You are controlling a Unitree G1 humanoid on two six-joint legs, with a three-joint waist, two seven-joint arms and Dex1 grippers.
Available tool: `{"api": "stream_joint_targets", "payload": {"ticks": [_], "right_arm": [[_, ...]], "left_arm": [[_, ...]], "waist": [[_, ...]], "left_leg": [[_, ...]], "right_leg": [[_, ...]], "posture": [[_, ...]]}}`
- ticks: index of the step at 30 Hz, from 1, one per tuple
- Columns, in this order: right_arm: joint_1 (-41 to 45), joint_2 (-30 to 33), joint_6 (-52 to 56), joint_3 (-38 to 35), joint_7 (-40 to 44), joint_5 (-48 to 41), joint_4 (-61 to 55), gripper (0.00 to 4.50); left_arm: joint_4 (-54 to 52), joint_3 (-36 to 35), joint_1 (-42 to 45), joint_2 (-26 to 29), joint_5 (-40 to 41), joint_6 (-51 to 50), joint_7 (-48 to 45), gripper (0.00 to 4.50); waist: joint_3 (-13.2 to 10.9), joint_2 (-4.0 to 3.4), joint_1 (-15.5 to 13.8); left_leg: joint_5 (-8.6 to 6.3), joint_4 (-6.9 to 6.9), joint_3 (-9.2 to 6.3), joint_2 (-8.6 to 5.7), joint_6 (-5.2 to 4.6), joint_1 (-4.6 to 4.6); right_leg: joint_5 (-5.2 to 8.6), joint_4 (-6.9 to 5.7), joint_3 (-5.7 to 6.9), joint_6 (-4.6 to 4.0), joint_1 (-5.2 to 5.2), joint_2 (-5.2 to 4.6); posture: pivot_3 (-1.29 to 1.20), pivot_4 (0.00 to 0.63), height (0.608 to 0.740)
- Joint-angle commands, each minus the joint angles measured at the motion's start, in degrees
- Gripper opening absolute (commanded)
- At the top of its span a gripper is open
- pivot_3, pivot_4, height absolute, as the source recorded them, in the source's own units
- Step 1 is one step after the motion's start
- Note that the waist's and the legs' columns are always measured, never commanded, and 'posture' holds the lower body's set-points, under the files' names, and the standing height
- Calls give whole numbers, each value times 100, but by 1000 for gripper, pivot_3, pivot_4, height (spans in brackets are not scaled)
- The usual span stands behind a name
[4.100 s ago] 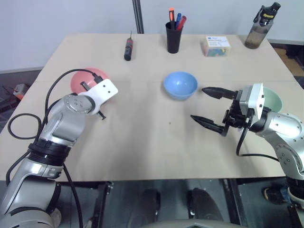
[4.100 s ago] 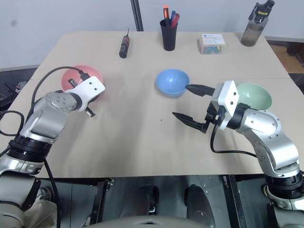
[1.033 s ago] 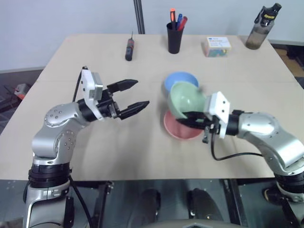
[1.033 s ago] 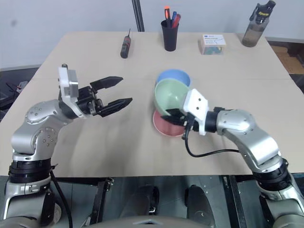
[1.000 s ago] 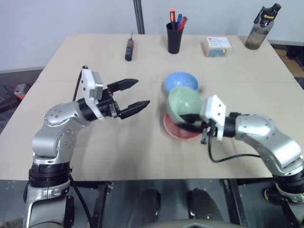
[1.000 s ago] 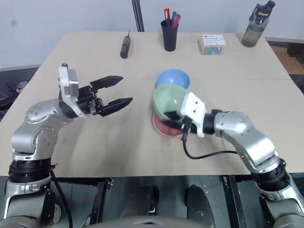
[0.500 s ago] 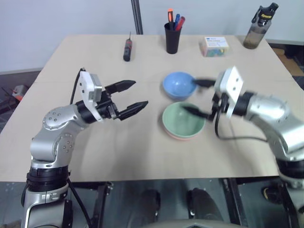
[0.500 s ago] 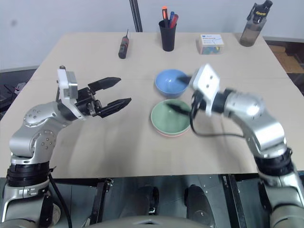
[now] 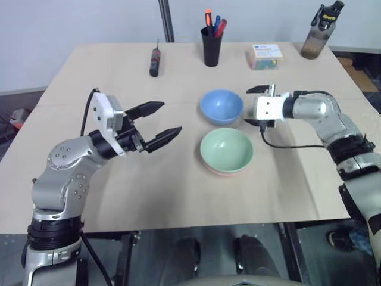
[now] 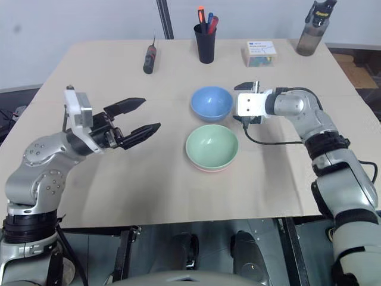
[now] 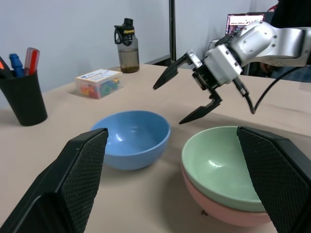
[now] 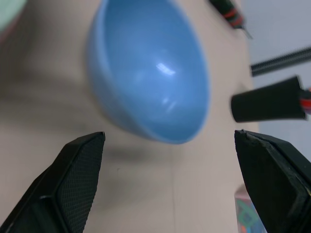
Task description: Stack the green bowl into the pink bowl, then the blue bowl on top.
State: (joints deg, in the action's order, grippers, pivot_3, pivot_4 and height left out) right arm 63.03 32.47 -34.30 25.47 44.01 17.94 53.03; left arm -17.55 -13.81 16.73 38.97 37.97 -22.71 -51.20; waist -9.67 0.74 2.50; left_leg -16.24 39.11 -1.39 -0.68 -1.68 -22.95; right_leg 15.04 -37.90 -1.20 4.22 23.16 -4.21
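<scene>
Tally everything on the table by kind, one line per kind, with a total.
Bowls: 3 (green bowl nested in pink bowl, blue bowl beside them)
Pen cup: 1 (black cup of pens)
Screwdriver: 1 (screwdriver)
Box: 1 (small box)
Bottle: 1 (bottle)
Total: 7

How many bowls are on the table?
3. The green bowl sits nested in the pink bowl near the table's middle, only the pink rim showing beneath it. The blue bowl stands alone just behind them, nearer the pen cup.
</scene>
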Motion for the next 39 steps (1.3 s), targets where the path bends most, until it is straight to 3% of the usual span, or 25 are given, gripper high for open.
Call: {"api": "stream_joint_targets", "payload": {"ticks": [1, 7, 10, 12, 13, 20, 21, 27, 29, 31, 34, 39], "right_arm": [[350, -227, -636, 118, -136, 316, 552, 4455], [688, -633, -1005, 349, -596, 901, 1267, 4455], [828, -760, -1029, 455, -784, 1156, 1547, 3809], [889, -771, -1056, 511, -894, 1300, 1675, 3082], [908, -774, -1064, 515, -923, 1328, 1722, 2498], [958, -724, -1163, 460, -923, 1444, 1827, 211], [968, -702, -1183, 432, -865, 1423, 1824, 71], [1031, -480, -1500, 39, 7, 843, 1638, 71], [967, -367, -1235, -470, 1230, -225, 1080, 71], [692, -177, -533, -802, 2452, -1292, 8, 71], [-3, 248, 1135, -996, 3386, -2363, -2098, 71], [-1024, 878, 3686, -1155, 3604, -3340, -5008, 71]], "left_arm": [[-368, -278, -114, 52, 132, -4, 143, 4500], [-564, -384, -296, 68, 201, -64, 255, 4500], [-644, -431, -390, 91, 239, -77, 294, 4500], [-682, -457, -446, 109, 255, -78, 312, 4500], [-699, -472, -467, 114, 260, -81, 325, 4500], [-753, -499, -562, 90, 254, -57, 378, 4500], [-745, -484, -561, 84, 248, -48, 383, 4500], [-570, -380, -431, 75, 196, 11, 320, 4500], [-425, -348, -326, 77, 148, 51, 279, 4500], [-313, -330, -272, 72, 102, 95, 237, 4500], [-186, -308, -231, 65, 49, 158, 175, 4500], [40, -245, -107, 71, -32, 250, 93, 4500]], "waist": [[0, -1, 23], [-1, -2, 4], [-2, -3, 5], [-2, -4, 0], [-2, -4, -1], [-4, -6, 5], [-4, -6, 5], [-7, -11, -4], [-11, -15, -10], [-17, -21, -5], [-15, -21, -12], [-16, -23, -70]], "left_leg": [[0, 0, 1, 1, 1, 0], [3, -1, 1, 2, 6, 1], [4, -1, 0, 2, 7, 2], [4, -1, -1, 2, 8, 1], [4, -1, -2, 1, 8, 1], [4, -2, -1, 0, 9, 2], [4, -2, -1, 0, 8, 2], [4, -3, -1, 0, 9, 2], [4, -2, -2, -1, 9, 1], [5, -1, -3, 0, 8, -2], [3, -4, -7, 6, 8, -1], [2, -6, -17, 0, 6, -11]], "right_leg": [[0, -1, -1, 0, 1, 0], [0, -5, -3, -1, 3, 1], [0, -6, -3, -1, 3, 1], [0, -5, -2, -1, 4, 2], [0, -5, -1, -1, 3, 1], [0, -6, -2, -1, 4, 1], [0, -6, -3, -1, 4, 1], [0, -6, -2, -1, 4, 1], [0, -4, -1, -1, 3, 0], [-1, -5, 0, -1, 4, -1], [0, -4, 4, -1, 2, -2], [0, -1, 16, -1, 6, -35]], "posture": [[0, 150, 740], [0, 150, 740], [0, 150, 740], [0, 150, 740], [0, 150, 740], [0, 150, 740], [0, 150, 740], [0, 150, 740], [0, 150, 740], [0, 150, 740], [0, 150, 740], [0, 150, 740]]}}
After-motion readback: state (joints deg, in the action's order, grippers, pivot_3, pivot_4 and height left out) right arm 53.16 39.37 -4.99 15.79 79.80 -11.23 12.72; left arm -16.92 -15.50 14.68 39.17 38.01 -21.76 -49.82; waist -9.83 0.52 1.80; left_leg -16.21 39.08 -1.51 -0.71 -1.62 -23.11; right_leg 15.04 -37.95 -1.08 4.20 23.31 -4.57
